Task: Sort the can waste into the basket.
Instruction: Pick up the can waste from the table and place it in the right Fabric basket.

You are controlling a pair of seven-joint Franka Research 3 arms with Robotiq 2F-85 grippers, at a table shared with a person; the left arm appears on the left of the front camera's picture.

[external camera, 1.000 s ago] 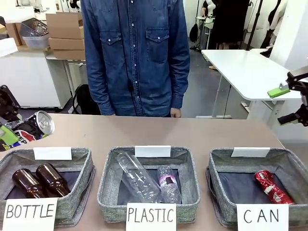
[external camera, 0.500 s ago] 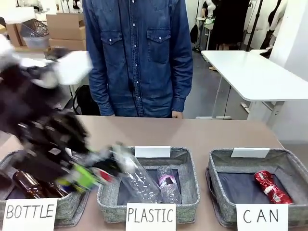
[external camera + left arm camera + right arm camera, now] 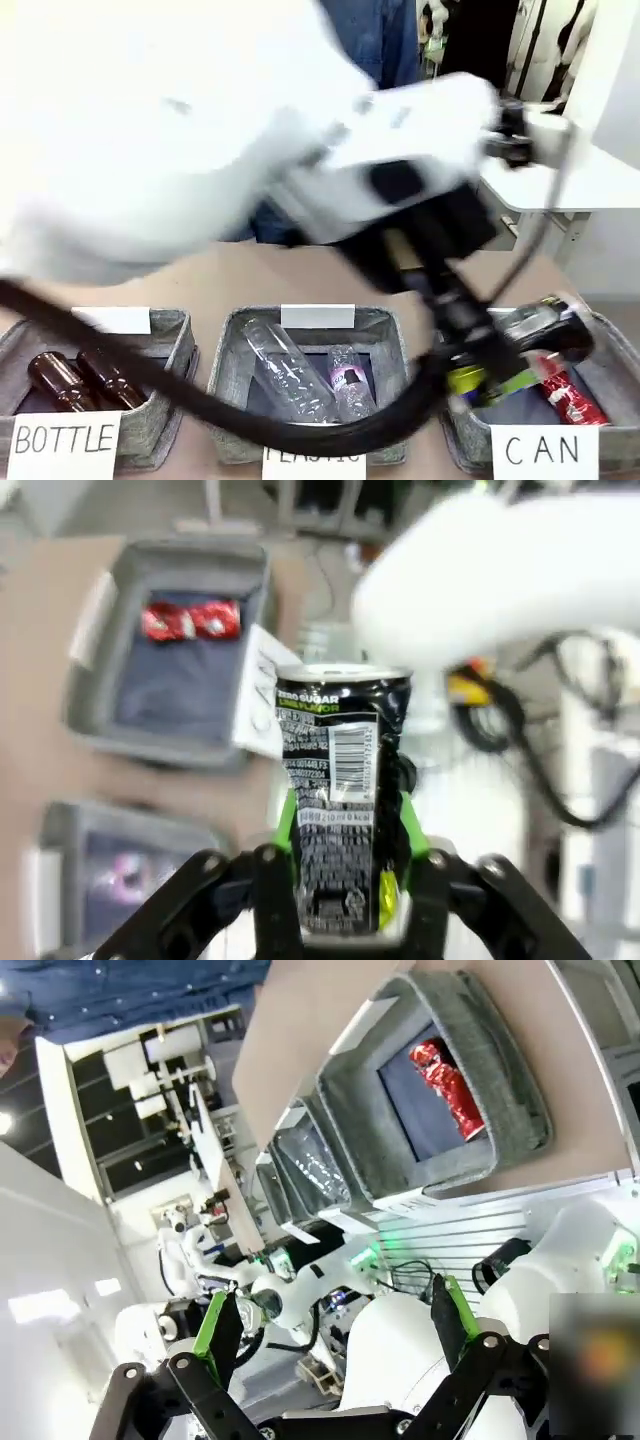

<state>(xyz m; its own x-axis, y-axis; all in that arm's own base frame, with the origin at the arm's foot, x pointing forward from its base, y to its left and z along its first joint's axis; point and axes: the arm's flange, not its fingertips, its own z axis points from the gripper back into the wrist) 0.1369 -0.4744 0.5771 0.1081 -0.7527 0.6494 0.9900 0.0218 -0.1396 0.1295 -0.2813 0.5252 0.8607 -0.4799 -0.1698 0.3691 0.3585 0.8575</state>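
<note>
My left arm sweeps across the front view, and its gripper (image 3: 500,375) is shut on the dark blue-black can (image 3: 545,330), held just above the grey basket (image 3: 610,345) signed "CAN". In the left wrist view the same can (image 3: 345,770) stands upright between the green pads of the left gripper (image 3: 345,830), with the basket (image 3: 100,680) lying beyond it to the left. The red can (image 3: 572,398) (image 3: 190,620) lies on the basket's floor. My right gripper (image 3: 335,1325) is open and holds nothing, high above the basket (image 3: 520,1090) and the red can (image 3: 445,1075).
The "BOTTLE" basket (image 3: 170,330) at front left holds two brown bottles (image 3: 85,378). The "PLASTIC" basket (image 3: 225,365) in the middle holds clear bottles (image 3: 300,375). My blurred left arm hides most of the person at the far side. A white table (image 3: 600,185) stands beyond at the right.
My left arm has swung from the table's left side, over the BOTTLE and PLASTIC baskets, to the CAN basket with the dark can. My right gripper has left the front view's right edge.
</note>
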